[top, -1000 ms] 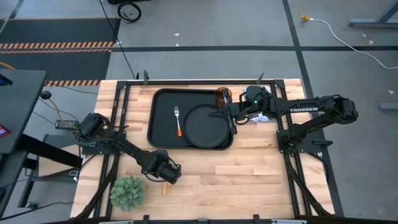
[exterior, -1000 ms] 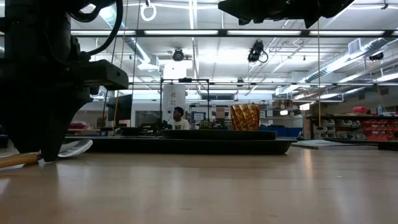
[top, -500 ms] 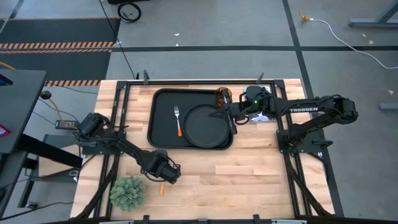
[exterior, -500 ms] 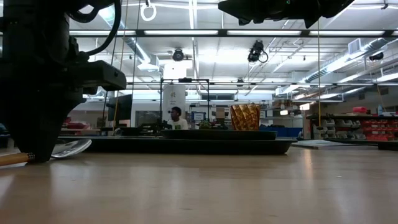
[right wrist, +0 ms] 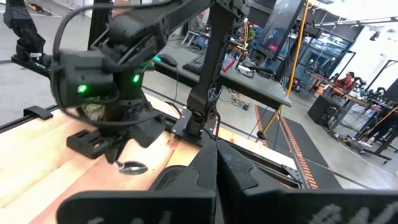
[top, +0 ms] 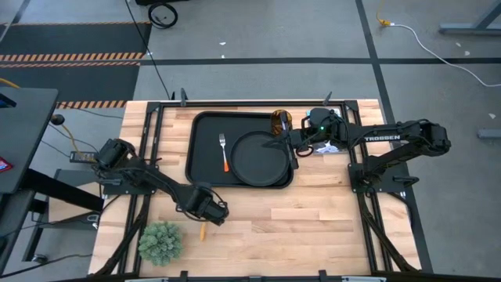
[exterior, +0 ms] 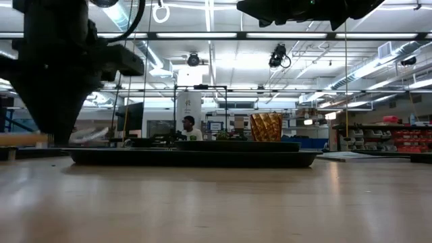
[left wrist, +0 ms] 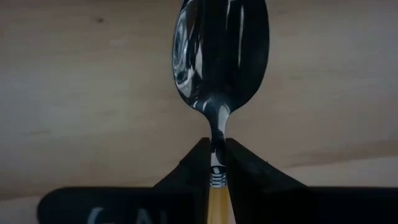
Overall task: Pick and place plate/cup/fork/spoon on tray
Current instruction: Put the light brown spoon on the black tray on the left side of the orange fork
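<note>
My left gripper (top: pixel 210 208) is shut on the orange-handled spoon (left wrist: pixel 219 74) above the near-left part of the table. The spoon's bowl also shows in the right wrist view (right wrist: pixel 132 167). The black tray (top: pixel 205 129) lies at the far middle. It holds the round black plate (top: pixel 258 159), the fork (top: pixel 225 153) to the plate's left and the amber cup (top: pixel 280 121) at its far right corner. My right gripper (top: pixel 293 142) is shut and empty, high above the tray's right rim. My left gripper pinches the spoon's neck (left wrist: pixel 216 144), where the metal meets the orange handle (left wrist: pixel 216 200), between its two fingers. The fingers point down from above and lie across the spoon. The spoon hangs about level, clear of the table, with its handle (exterior: pixel 23 140) sticking out behind the fingers.
A green plant ball (top: pixel 160 243) sits at the near left corner, close to my left gripper. Bare wood lies between the tray and the near edge. A person shows in the room far behind the table (exterior: pixel 190 128).
My left gripper has gone up and a little toward the far edge, after closing on the spoon. The spoon, which lay with its handle end down on the table, is now lifted clear and about level.
</note>
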Robot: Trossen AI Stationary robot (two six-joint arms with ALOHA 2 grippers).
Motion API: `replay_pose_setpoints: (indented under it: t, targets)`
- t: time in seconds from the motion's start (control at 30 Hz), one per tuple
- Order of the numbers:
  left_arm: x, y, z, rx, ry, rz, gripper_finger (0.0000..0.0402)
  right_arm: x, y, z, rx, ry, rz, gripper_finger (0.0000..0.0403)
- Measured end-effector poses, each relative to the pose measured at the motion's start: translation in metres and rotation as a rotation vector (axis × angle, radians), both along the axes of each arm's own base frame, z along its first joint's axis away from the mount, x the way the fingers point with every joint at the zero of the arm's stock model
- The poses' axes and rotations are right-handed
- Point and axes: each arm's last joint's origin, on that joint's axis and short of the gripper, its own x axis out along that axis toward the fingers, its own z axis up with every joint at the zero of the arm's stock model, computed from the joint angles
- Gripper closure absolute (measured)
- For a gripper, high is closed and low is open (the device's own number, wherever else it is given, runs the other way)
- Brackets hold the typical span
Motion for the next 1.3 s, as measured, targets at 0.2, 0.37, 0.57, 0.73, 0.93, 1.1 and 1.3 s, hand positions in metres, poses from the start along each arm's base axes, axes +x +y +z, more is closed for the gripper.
replay_pose_setpoints:
  t: [0.2,0.37,0.57,0.73,0.93,1.1,1.3]
  targets:
    - [0.0,0.021,0.019,0.037,0.039,-0.019,0.0359,0.0,0.0,0.001,-0.001,-0.006,0.0,0.0399]
    - [0.001,0.048,0.027,0.075,0.074,-0.049,0.0359,0.0,0.0,0.001,-0.001,-0.007,0.0,0.0399]
    - [0.009,0.09,0.033,0.133,0.071,-0.08,0.0359,0.0,0.0,0.0,-0.001,-0.004,0.0,0.0399]
    - [0.016,0.132,0.033,0.185,0.061,-0.089,0.0359,0.0,0.0,0.0,-0.001,-0.002,0.0,0.0399]
    - [0.019,0.179,0.034,0.266,0.041,-0.086,0.0359,0.0,0.0,0.0,0.005,0.001,-0.001,0.0399]
    - [0.015,0.205,0.034,0.35,0.07,-0.048,0.0359,0.0,0.0,-0.001,0.027,0.014,-0.002,0.0399]
    - [0.016,0.217,0.033,0.406,0.077,-0.068,0.0359,0.0,0.0,-0.001,0.053,0.019,-0.004,0.0399]
